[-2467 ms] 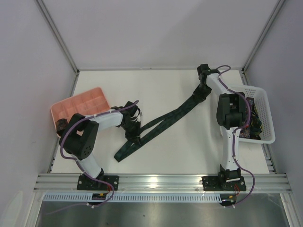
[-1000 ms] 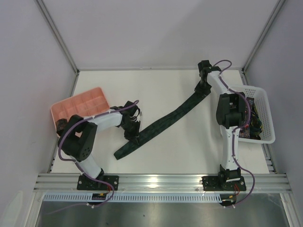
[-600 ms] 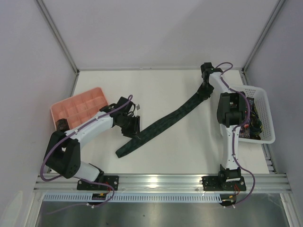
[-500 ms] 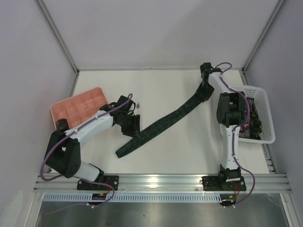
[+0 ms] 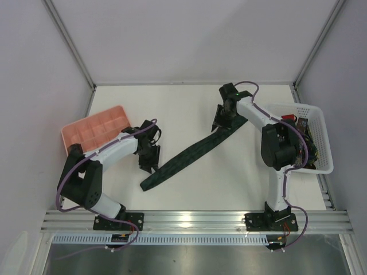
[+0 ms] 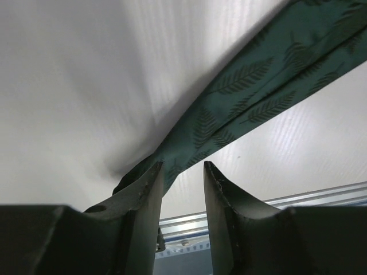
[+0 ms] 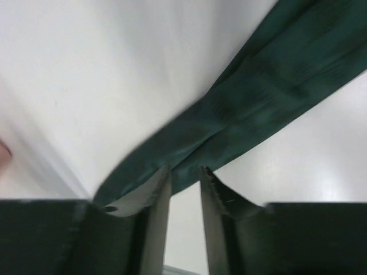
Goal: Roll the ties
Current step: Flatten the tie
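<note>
A dark green leaf-patterned tie (image 5: 195,152) lies unrolled, running diagonally from near left to far right on the white table. My left gripper (image 5: 149,161) is open and empty, low over the table just left of the tie's near part. In the left wrist view the tie (image 6: 246,86) lies just beyond the gripper (image 6: 182,167). My right gripper (image 5: 221,123) is low over the tie's far half. In the right wrist view its jaws (image 7: 184,170) stand a narrow gap apart with nothing between them, and the tie (image 7: 258,97) lies just past the tips.
A white lattice basket (image 5: 322,167) at the right edge holds more dark ties (image 5: 307,146) and a red one (image 5: 288,118). A pink compartment tray (image 5: 94,127) sits at the left edge. Grey walls enclose the table.
The right gripper has left the tie's far end and moved left and nearer. The left gripper has shifted left off the tie. The tie now lies flat and free.
</note>
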Controlling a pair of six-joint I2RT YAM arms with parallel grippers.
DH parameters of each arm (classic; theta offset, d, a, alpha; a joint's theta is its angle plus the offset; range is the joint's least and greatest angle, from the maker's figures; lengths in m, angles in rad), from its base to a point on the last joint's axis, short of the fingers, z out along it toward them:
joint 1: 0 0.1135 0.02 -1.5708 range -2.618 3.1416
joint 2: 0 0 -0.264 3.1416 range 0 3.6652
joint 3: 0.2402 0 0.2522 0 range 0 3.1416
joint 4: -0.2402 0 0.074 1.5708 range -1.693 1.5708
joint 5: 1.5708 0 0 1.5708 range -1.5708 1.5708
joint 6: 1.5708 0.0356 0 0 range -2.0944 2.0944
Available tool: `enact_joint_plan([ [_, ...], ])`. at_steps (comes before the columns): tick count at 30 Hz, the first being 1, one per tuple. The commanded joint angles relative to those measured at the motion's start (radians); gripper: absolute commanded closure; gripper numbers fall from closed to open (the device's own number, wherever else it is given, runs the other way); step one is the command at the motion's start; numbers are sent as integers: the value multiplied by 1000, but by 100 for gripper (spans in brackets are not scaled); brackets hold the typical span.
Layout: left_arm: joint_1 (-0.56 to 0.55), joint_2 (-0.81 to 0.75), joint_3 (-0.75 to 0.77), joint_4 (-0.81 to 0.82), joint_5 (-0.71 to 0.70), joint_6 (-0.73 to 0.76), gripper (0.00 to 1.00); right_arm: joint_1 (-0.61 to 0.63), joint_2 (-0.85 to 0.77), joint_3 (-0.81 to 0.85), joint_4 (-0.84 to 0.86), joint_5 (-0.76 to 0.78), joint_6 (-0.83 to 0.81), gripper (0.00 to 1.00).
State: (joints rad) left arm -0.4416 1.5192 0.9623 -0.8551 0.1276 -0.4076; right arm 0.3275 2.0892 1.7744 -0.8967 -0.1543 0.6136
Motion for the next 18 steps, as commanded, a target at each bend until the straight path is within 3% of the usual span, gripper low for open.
enact_joint_plan([
  [1,14,-59,-14,-29,-57,-22,60,64,-72,-157,131,-131,32,71],
  [3,18,-42,-8,-28,-56,-23,63,73,-81,-197,168,-113,35,76],
  [4,18,-37,2,-25,-46,-23,64,74,-86,-222,176,-103,32,86],
  [9,21,-1,59,24,-16,16,65,71,-60,-244,209,-54,17,100],
  [12,27,21,116,96,62,69,56,64,-29,-251,232,-70,43,100],
  [18,50,186,213,137,159,122,53,67,-9,-280,235,-74,54,100],
])
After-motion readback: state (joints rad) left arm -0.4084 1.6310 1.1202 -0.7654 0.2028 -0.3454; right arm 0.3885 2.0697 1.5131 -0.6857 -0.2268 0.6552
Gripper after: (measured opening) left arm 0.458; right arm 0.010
